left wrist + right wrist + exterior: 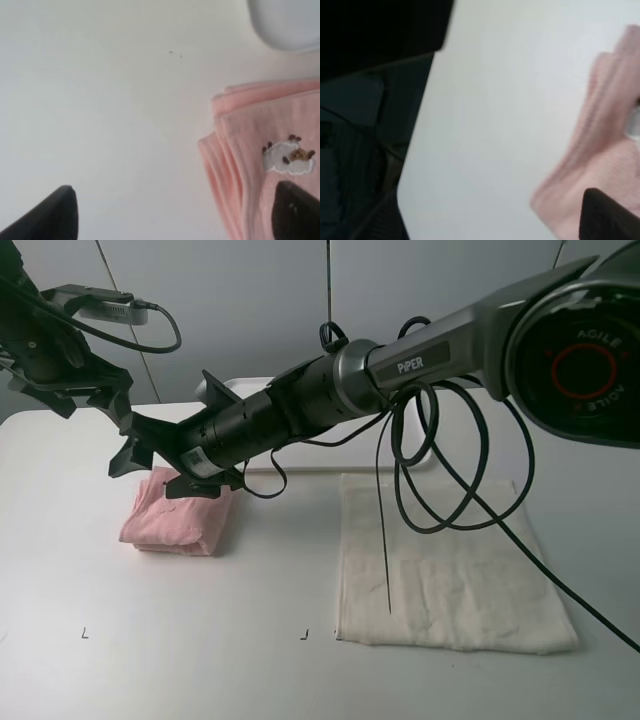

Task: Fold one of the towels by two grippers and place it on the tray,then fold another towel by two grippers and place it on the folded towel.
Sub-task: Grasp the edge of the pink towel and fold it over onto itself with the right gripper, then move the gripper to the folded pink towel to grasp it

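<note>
Left fingers (50,217) and right fingers (607,215) spread wide, holding nothing, close by the pink towel (175,525). On the worktop (200,660): tray (285,25) far back, cream towel (450,560) flat on the right, pink towel folded on the left. Best to pinch all pink layers on both sides, then lift together.

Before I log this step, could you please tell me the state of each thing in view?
pink towel: folded, on the table, not on the tray
cream towel: spread flat, unfolded
white tray: partly visible, no towel there
left gripper: open, holding nothing
right gripper: open over the pink towel
</note>
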